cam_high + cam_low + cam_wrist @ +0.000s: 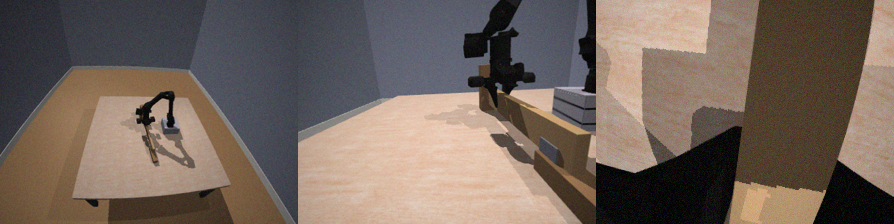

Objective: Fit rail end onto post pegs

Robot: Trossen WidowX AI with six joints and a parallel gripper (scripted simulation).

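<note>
Rail lifted to the post, seating unconfirmed.

I had the gripper (503,93) clamped on the rail (548,126) right beside the post (484,87); its far end sat in the bracket (549,149) (pegs hidden), and seating and release remained, I judged.
</note>
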